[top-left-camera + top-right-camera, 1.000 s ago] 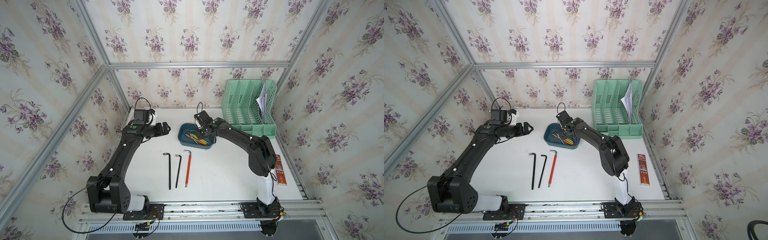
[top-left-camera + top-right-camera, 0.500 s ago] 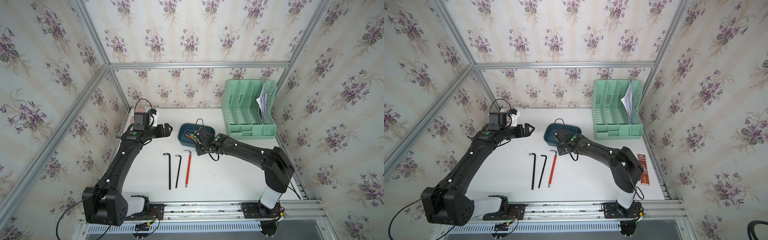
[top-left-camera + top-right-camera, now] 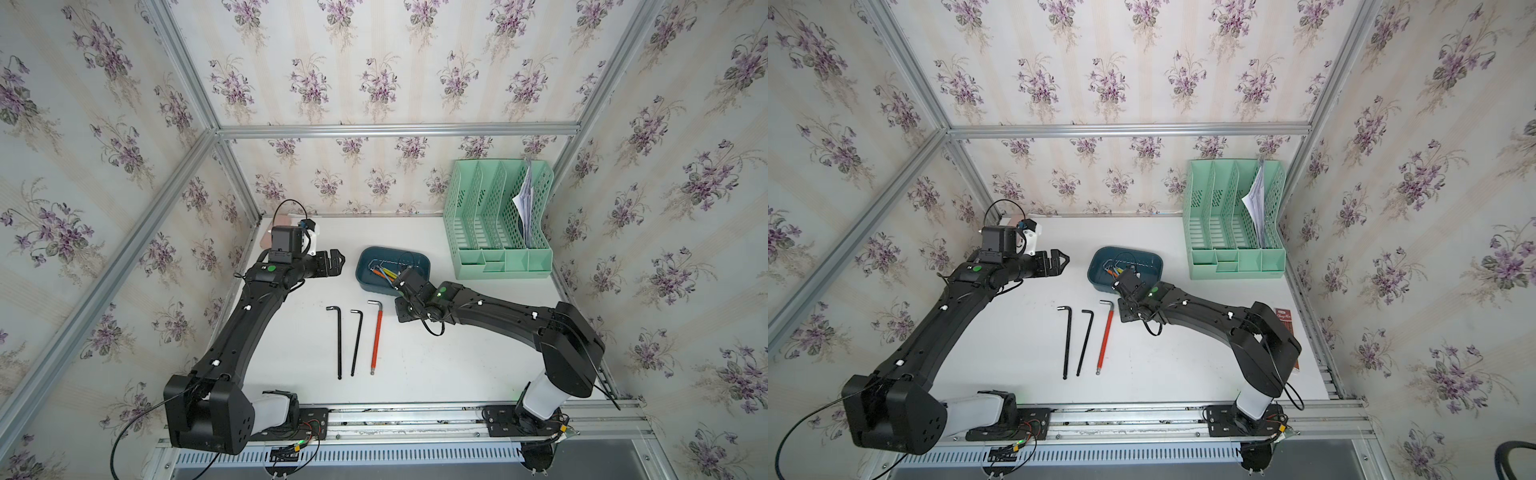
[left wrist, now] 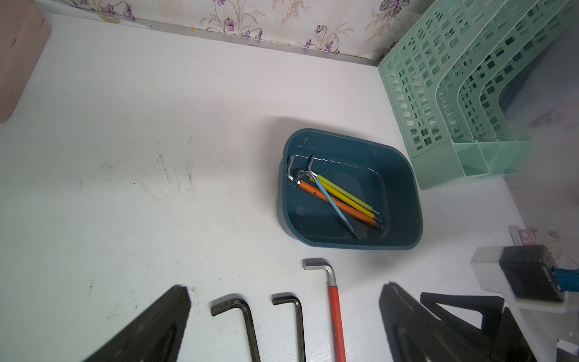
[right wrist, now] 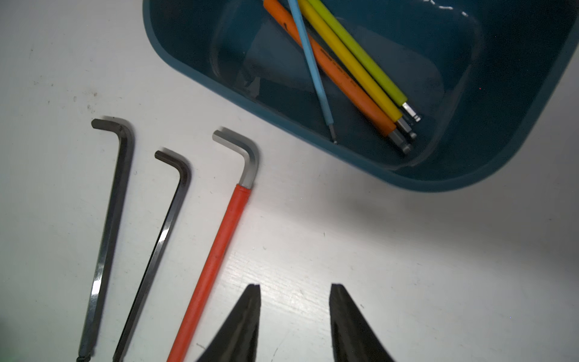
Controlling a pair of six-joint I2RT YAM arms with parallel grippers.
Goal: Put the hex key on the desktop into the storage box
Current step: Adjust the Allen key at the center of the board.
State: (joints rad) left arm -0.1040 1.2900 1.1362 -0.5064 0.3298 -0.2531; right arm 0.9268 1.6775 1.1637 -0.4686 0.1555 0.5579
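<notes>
Three hex keys lie side by side on the white desktop (image 3: 457, 353): two black ones (image 3: 339, 340) (image 3: 356, 343) and a red-sleeved one (image 3: 376, 338). The teal storage box (image 3: 374, 254) stands just behind them and holds several coloured hex keys (image 5: 344, 72). My right gripper (image 3: 404, 312) hangs low over the desktop, just right of the red hex key (image 5: 219, 244). In its wrist view the right gripper (image 5: 295, 285) is open with only bare table between the fingers. My left gripper (image 3: 334, 264) hovers left of the box; its own view shows the left gripper (image 4: 283, 285) wide open and empty.
A tall mint-green file rack (image 3: 498, 220) with papers stands at the back right. A pink case (image 4: 18, 56) lies in the back left corner behind the left arm. A brown packet (image 3: 1287, 328) lies by the right rail. Aluminium rails edge the table.
My right gripper has drawn back from over the storage box and come down beside the red hex key. The left gripper has barely moved.
</notes>
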